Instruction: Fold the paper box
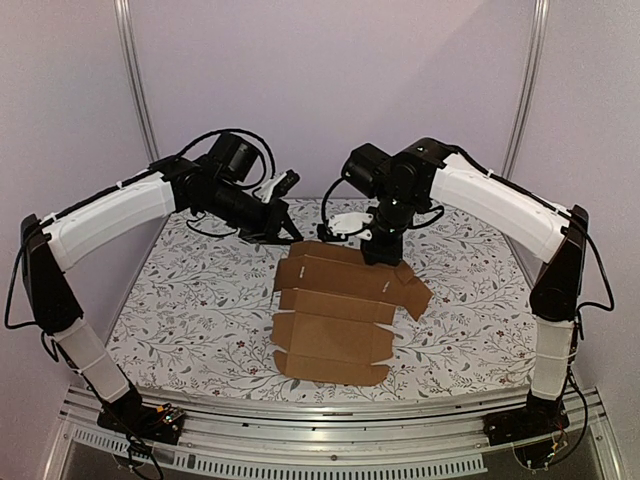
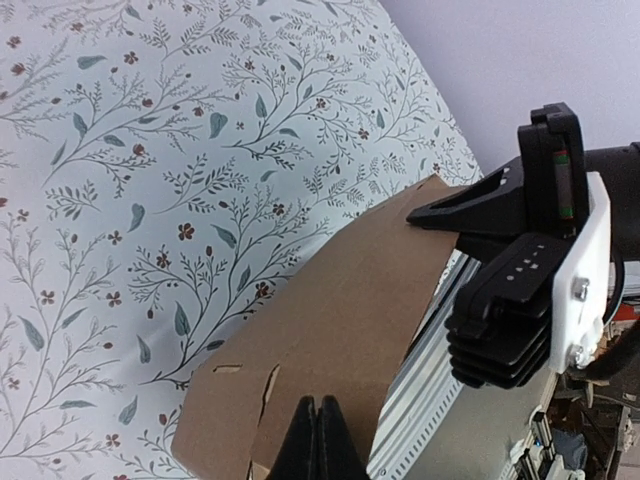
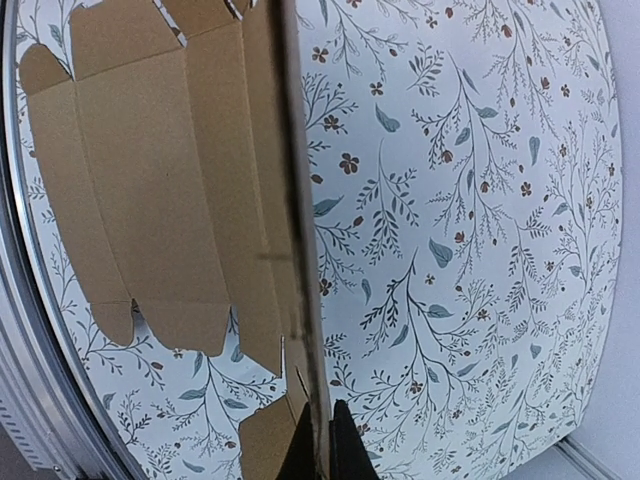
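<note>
The paper box point(image 1: 335, 320) is a brown die-cut cardboard sheet lying mostly flat in the middle of the table, with its far panel raised. My right gripper point(image 1: 378, 255) is shut on the upright far panel; in the right wrist view the panel's edge point(image 3: 300, 250) runs up from between the fingertips point(image 3: 322, 440). My left gripper point(image 1: 285, 232) is at the sheet's far left corner. In the left wrist view its fingertips point(image 2: 318, 435) are pressed together over the raised cardboard point(image 2: 340, 310), with nothing visibly between them. The right gripper's body point(image 2: 520, 290) shows just beyond the panel.
A floral tablecloth point(image 1: 200, 300) covers the table. An aluminium rail point(image 1: 300, 415) runs along the near edge. Two metal posts point(image 1: 135, 90) stand against the back wall. Both arms arch in from the sides and meet at the far side of the sheet.
</note>
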